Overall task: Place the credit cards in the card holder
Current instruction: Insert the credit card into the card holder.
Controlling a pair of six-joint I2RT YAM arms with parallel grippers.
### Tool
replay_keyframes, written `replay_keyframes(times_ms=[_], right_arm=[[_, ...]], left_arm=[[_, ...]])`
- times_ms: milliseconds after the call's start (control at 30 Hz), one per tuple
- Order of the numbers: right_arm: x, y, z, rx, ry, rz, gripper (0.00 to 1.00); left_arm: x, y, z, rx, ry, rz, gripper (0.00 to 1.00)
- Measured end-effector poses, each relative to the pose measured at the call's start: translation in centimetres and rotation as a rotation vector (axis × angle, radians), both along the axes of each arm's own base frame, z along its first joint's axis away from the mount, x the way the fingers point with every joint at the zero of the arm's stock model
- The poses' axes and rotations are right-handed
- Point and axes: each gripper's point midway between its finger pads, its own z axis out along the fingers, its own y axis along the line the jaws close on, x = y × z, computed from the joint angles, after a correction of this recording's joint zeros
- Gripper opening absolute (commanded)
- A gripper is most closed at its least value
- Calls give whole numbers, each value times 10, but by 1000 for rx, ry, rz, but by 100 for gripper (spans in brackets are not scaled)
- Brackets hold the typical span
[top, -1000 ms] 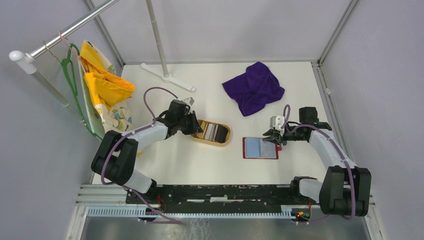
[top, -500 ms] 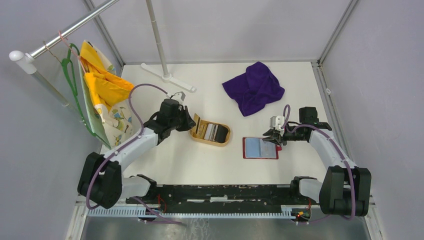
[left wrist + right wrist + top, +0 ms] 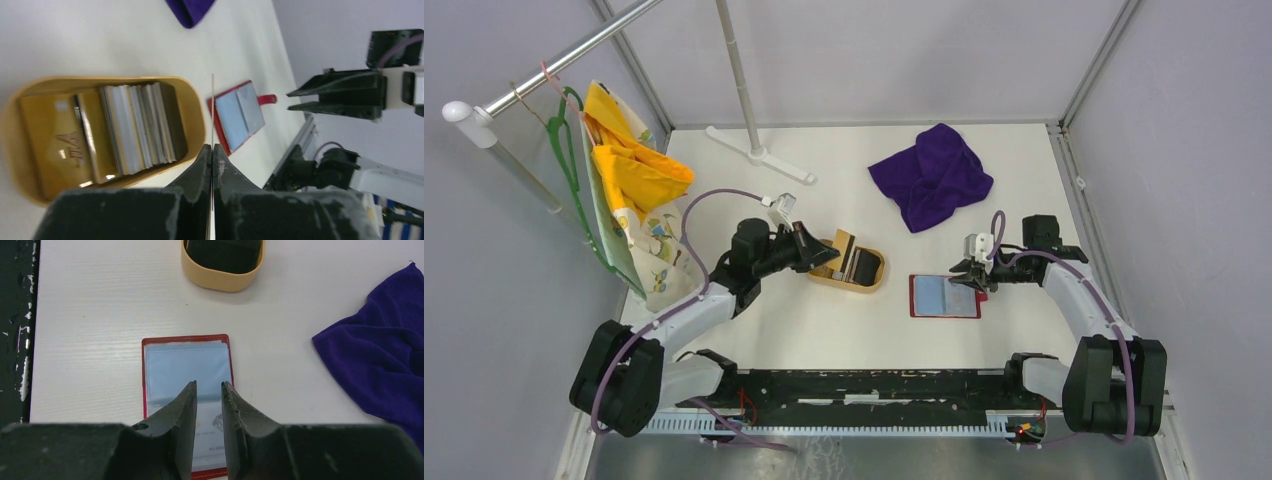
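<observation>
A stack of grey, white and dark credit cards (image 3: 135,125) stands on edge in the tan oval tray (image 3: 854,283). My left gripper (image 3: 212,150) is shut on one thin card (image 3: 212,100), seen edge-on, and holds it above the tray's left end (image 3: 836,247). The red card holder (image 3: 944,296) lies open on the table right of the tray, its clear pockets facing up (image 3: 185,365). My right gripper (image 3: 209,385) hovers over the holder's right part. Its jaws are slightly apart, with nothing between them.
A crumpled purple cloth (image 3: 932,175) lies at the back right. A white stand base (image 3: 759,155) and pole rise at the back. Yellow patterned fabric (image 3: 629,170) hangs from a rail on the left, beside my left arm.
My left gripper closed on a card at the tray's left end and drew it up. The right arm has not moved.
</observation>
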Motion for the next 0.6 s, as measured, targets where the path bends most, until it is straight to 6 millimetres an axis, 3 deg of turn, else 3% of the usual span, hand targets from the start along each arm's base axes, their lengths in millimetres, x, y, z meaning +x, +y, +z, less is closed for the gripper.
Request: replay_keyframes(times_ms=[133,367,600], right_arm=[[-1,0,-1,2,3,1,31],[-1,0,-1,-4,2,0,30],[4,-12,-14,-96,-35,-34,30]], left_arm=[[-18,-24,0,-111,20,-54,2],[-79,-102,13,-167,-27,-220,2],[-79,-133,-17,-145,22,-160,2]])
